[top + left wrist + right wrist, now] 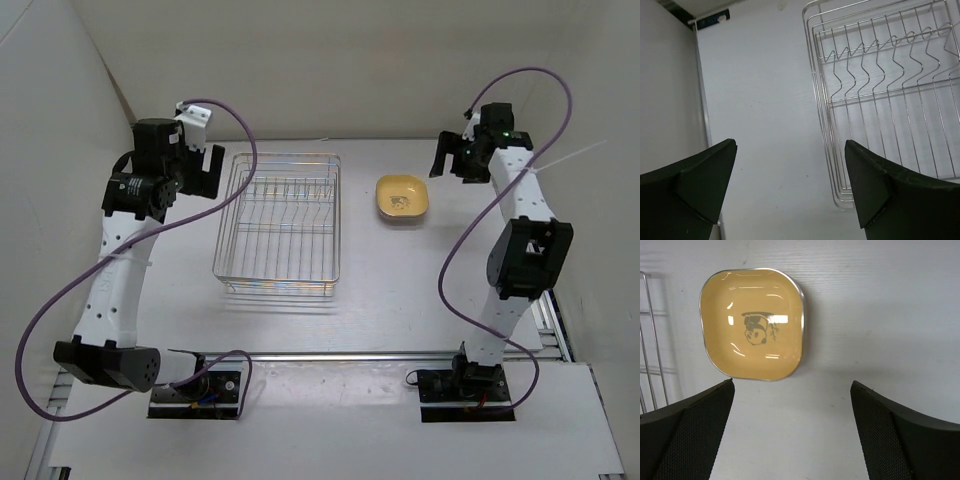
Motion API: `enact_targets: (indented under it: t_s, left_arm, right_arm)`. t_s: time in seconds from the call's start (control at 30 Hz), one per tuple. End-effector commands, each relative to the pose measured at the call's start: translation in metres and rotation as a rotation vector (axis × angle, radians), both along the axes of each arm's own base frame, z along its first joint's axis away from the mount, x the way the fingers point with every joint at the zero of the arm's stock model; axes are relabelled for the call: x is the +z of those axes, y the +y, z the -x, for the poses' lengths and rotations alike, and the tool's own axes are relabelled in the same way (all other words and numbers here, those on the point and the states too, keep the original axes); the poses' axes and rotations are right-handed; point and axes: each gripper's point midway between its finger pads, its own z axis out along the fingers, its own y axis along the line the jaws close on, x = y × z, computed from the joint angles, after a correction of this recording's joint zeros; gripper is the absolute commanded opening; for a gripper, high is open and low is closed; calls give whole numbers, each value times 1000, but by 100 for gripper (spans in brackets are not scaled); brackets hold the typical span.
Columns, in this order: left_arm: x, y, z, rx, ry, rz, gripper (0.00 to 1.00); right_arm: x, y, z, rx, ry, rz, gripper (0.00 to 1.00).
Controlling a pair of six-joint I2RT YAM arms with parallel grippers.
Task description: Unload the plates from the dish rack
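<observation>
Yellow plate [752, 322] w/ a panda print lies flat on the table [880, 315], right of the dish rack [280, 222] and apart from it. My right gripper [791, 385] hangs near the plate, jaws wide, holding nothing. Left gripper [790, 142] likewise wide, nothing held, btwn rack's left side and the wall [665, 100].

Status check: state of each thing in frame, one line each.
dish rack: upright on the table, no plates inside.
yellow plate: face up on the table, right of the rack, not held.
left gripper: open, empty.
right gripper: open, empty.
</observation>
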Motion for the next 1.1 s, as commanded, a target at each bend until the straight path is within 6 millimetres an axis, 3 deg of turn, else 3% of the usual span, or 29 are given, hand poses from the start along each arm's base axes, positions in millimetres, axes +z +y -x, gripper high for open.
enact_targets:
  t_s: [0.0,0.03,0.07,0.13,0.17,0.23,0.27,0.3,0.37,0.43,0.53,0.7,0.9,1.07]
  left_arm:
    - [-12,9,-11,78,-27,141,100]
    - [-25,22,-18,119,9,153,100]
    - [-27,28,-22,135,11,167,100]
    - [-33,45,-26,169,18,200,100]
    - [-40,52,-31,181,23,208,100]
    - [-37,63,-36,183,-4,237,100]
    - [-46,76,-36,208,24,253,100]
    - [-39,80,-39,208,7,262,100]
    - [-48,97,-38,270,33,259,100]
    - [-50,110,-41,309,12,245,100]
    - [-50,120,-37,342,8,215,100]
    - [-43,121,-34,350,-5,209,100]
    - [-63,113,-35,314,34,236,100]
    - [-64,116,-29,324,33,236,100]
  right_arm:
    - [63,-32,25,-37,-92,108,100]
    - [67,-41,33,-54,-92,122,100]
    - [84,-48,41,-66,-131,139,100]
    - [89,-65,59,-100,-120,156,100]
    - [102,-70,70,-120,-142,168,100]
    - [98,-85,88,-141,-120,209,100]
    - [106,-88,98,-147,-142,218,100]
    - [91,-96,111,-157,-102,224,100]
    - [92,-106,125,-179,-121,255,100]
    - [77,-120,136,-225,-101,274,100]
    - [73,-130,151,-260,-107,291,100]
    - [70,-130,156,-272,-107,278,100]
    - [74,-125,157,-280,-131,250,100]
    - [76,-123,154,-272,-144,241,100]
